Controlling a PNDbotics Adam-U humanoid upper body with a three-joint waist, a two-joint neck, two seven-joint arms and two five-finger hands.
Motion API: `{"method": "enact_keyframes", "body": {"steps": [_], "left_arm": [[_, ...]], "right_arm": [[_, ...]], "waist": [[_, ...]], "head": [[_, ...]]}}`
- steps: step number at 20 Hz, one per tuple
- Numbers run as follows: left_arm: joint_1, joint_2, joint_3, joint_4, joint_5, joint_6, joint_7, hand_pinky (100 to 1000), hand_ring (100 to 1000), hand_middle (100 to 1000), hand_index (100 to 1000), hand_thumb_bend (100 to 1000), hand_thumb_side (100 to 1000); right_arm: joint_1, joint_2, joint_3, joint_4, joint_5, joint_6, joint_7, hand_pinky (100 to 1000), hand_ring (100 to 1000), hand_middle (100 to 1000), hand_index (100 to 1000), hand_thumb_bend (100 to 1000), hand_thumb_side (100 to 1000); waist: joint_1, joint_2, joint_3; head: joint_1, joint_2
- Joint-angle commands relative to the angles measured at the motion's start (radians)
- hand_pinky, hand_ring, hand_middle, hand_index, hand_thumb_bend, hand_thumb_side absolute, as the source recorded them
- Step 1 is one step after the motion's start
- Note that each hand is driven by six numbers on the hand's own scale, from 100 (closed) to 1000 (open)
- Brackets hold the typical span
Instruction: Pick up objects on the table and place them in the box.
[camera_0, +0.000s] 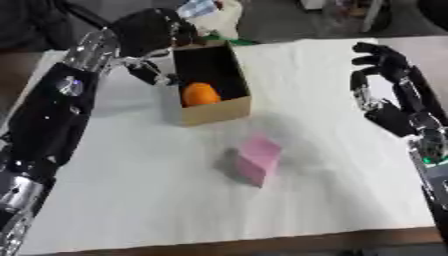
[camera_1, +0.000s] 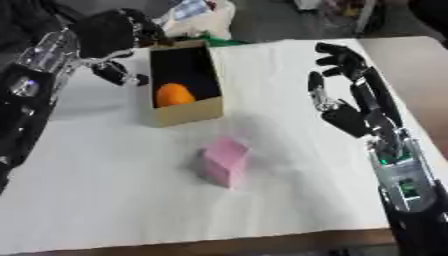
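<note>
Pink rectangular block (camera_0: 257, 160) lies mid-table at 5 o'clock from the open brown cardboard box (camera_0: 216, 111) holding an orange round object (camera_0: 200, 93); probably light and rigid, best pinched across opposite flat faces; right hand (camera_1: 350, 116) fingers spread, left hand (camera_0: 149, 32) fingers unreadable.

I see a white cloth (camera_0: 332, 90) on the table and a bag (camera_0: 210, 15) behind it.
</note>
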Motion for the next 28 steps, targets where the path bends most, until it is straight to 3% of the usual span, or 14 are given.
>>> {"method": "enact_keyframes", "body": {"steps": [1, 5, 13, 17, 18, 20, 28], "left_arm": [[0.012, 0.091, -0.02, -0.112, 0.155, -0.029, -0.027, 739, 696, 693, 883, 494, 116], [0.092, 0.175, -0.044, -0.248, 0.382, -0.037, -0.121, 730, 681, 680, 887, 341, 100], [0.207, 0.255, -0.061, -0.465, 0.723, 0.004, -0.354, 726, 673, 673, 889, 217, 106], [0.229, 0.265, -0.061, -0.5, 0.799, 0.02, -0.43, 725, 671, 671, 890, 178, 116], [0.234, 0.266, -0.061, -0.505, 0.813, 0.023, -0.444, 725, 669, 670, 891, 153, 120], [0.241, 0.267, -0.06, -0.514, 0.838, 0.027, -0.47, 724, 668, 669, 891, 132, 125], [0.26, 0.265, -0.064, -0.513, 0.876, 0.024, -0.535, 726, 668, 668, 893, 100, 156]], "right_arm": [[-0.05, -0.072, 0.04, 0.051, 0.015, -0.023, 0.04, 718, 796, 845, 930, 100, 697], [-0.115, -0.128, 0.105, 0.141, 0.03, -0.067, 0.107, 737, 802, 852, 945, 100, 693], [-0.254, -0.169, 0.241, 0.271, 0.083, -0.174, 0.28, 795, 840, 896, 993, 100, 644], [-0.325, -0.165, 0.304, 0.303, 0.141, -0.258, 0.389, 826, 864, 927, 1000, 137, 594], [-0.342, -0.162, 0.321, 0.31, 0.15, -0.28, 0.417, 836, 869, 942, 1000, 218, 565], [-0.372, -0.156, 0.348, 0.326, 0.157, -0.32, 0.472, 843, 871, 949, 1000, 255, 544], [-0.454, -0.138, 0.442, 0.338, 0.143, -0.427, 0.658, 863, 879, 959, 1000, 302, 523]], "waist": [[-0.004, -0.021, 0.008], [-0.01, -0.025, 0.023], [-0.02, -0.032, 0.034], [-0.024, -0.036, 0.033], [-0.025, -0.037, 0.034], [-0.028, -0.037, 0.035], [-0.042, -0.041, 0.035]], "head": [[-0.007, 0.005], [-0.016, 0.005], [-0.032, 0.004], [-0.033, 0.004], [-0.034, 0.003], [-0.033, 0.002], [-0.03, 0.014]]}}
